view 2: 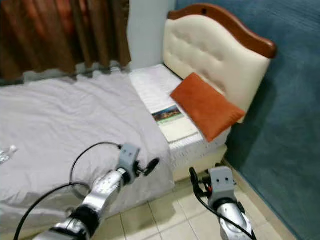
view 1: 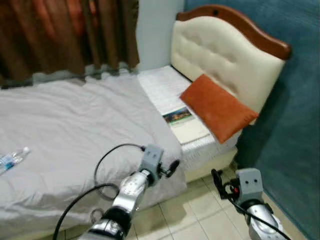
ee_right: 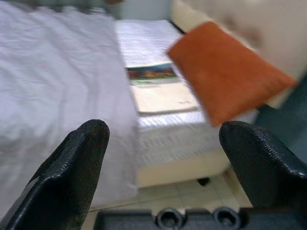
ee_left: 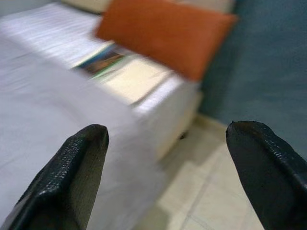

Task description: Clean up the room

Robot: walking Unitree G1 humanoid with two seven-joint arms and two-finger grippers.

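An orange pillow [view 1: 217, 107] leans against the cream headboard [view 1: 225, 50] at the head of the bed. A book [view 1: 185, 124] with a colourful cover lies on the bare white mattress beside it. A plastic bottle [view 1: 12, 159] lies on the grey sheet [view 1: 75, 130] at the far left. My left gripper [view 1: 171, 168] hovers open over the sheet's near corner, with nothing between its fingers [ee_left: 72, 172]. My right gripper [view 1: 217, 178] is open and empty too. It is high over the floor by the bed's corner and points toward the book [ee_right: 158, 86] and pillow [ee_right: 225, 72].
Brown curtains [view 1: 65, 35] hang behind the bed. A blue wall [view 1: 295, 125] runs close along the right side. The head of the bed stands against it, and tiled floor [view 1: 200, 210] lies along the bed's near side.
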